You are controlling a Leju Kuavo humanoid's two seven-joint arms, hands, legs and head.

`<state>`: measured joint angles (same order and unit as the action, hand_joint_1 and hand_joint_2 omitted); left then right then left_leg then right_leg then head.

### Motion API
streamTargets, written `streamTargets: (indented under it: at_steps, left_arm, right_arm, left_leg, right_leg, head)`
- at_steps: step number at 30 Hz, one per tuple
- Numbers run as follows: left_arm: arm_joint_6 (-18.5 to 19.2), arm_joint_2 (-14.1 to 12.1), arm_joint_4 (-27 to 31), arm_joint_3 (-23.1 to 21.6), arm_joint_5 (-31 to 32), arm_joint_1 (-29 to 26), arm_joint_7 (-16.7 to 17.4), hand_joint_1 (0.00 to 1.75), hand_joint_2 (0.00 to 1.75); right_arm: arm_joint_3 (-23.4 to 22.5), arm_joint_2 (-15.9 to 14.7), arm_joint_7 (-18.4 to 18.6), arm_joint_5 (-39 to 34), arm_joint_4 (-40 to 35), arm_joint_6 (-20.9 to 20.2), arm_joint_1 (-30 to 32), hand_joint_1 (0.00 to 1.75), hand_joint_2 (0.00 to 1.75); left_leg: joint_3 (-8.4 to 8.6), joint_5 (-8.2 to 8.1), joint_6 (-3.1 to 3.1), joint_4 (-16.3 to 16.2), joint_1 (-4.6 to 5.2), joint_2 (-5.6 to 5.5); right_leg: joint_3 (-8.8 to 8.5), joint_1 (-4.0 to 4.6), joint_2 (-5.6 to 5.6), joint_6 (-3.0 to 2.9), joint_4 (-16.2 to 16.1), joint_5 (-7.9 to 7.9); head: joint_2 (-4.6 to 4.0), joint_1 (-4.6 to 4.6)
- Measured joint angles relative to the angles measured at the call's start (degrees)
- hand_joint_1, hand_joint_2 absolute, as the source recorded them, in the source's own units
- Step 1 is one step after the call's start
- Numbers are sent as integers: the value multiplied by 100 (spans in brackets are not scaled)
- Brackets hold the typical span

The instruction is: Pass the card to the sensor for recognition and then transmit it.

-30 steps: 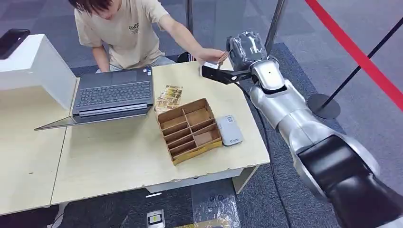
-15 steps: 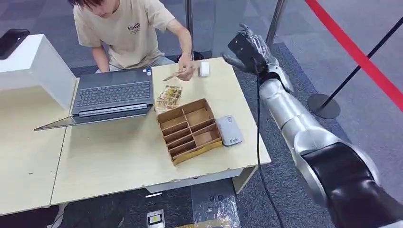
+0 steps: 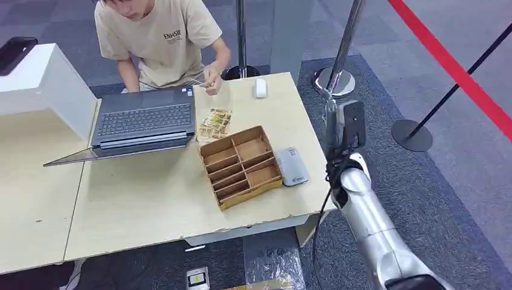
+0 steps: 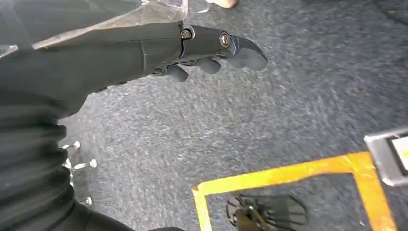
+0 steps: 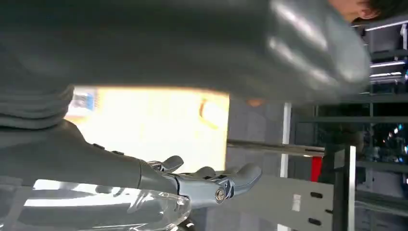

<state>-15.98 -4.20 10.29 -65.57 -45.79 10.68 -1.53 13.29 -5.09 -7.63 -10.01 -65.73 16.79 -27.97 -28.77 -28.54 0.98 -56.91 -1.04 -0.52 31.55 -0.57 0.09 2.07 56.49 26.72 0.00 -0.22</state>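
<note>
a pale wooden table (image 3: 151,205) carries a brown cardboard tray (image 3: 240,165), a grey laptop (image 3: 142,124), a white mouse (image 3: 260,88) and a light grey reader (image 3: 292,165); grey carpet (image 4: 269,101) bears yellow tape (image 4: 288,174).

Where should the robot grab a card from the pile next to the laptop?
Probably the top card's far right edge, coming from above on the robot's right. The card pile lies flat and a bit fanned, so an edge likely sticks out to pinch. The laptop crowds its left and the cardboard tray its near side.
</note>
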Motion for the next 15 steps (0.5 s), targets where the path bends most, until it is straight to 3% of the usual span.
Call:
streamTargets:
  at_steps: [6,15]
  left_arm:
    - [-33,-87,-4,79,-92,-108,-61,0,175]
    - [-39,-151,-9,87,-59,-153,-15,0,175]
  right_arm:
    - [-105,-109,-11,-382,-1299,-295,841,0,0]
    - [-140,-208,-4,-505,-2189,-448,1199,0,0]
  left_leg:
    - [2,-4,-1,1,0,7]
    - [7,-4,-1,1,1,10]
  right_leg:
    - [-2,0,1,-2,0,4]
    - [-8,-1,1,-2,0,4]
  head:
    - [0,-2]
    - [0,0]
